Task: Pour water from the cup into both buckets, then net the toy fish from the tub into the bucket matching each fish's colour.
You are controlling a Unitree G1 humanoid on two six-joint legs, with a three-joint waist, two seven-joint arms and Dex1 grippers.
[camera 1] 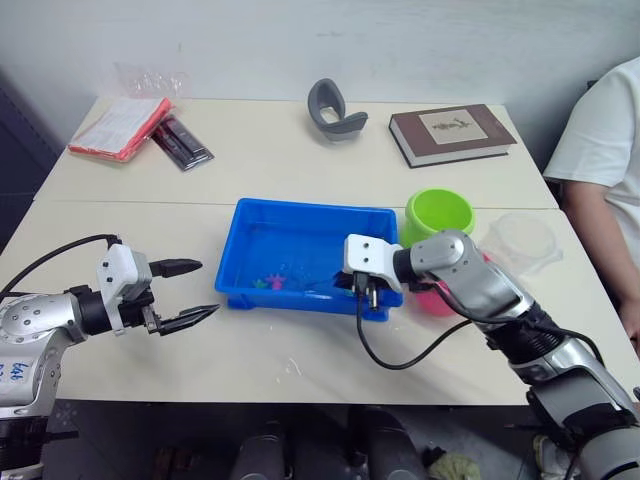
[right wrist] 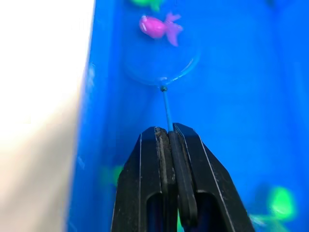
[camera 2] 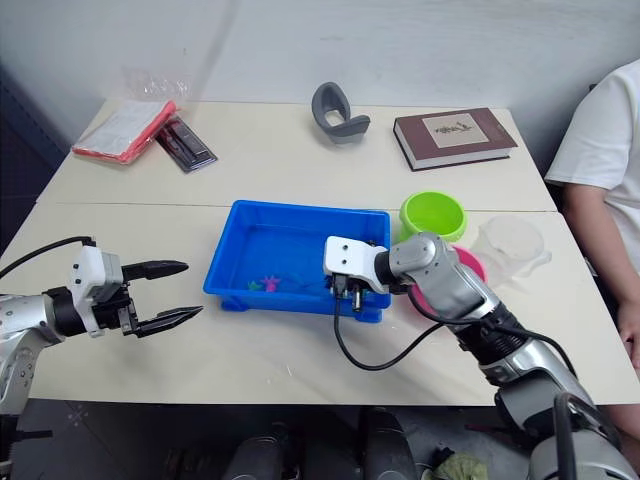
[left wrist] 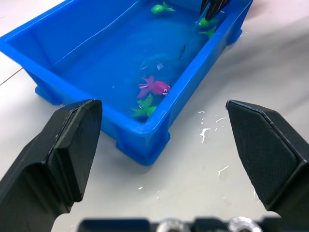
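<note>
2 buckets, 1 tub, 1 cup, 1 net.

Pretty plain setup: two cream tables pushed together, seam running straight across the middle. Pale grey-white wall right behind the far edge, evenly lit, no hard shadows anywhere. Far-left corner has a red-edged booklet with a dark flat pack beside it and some crinkly clear plastic behind. Grey curved holder thing near the back centre, brown hardcover book to its right. Person in a white shirt at the right edge. Dark floor below, probably tiled.
</note>
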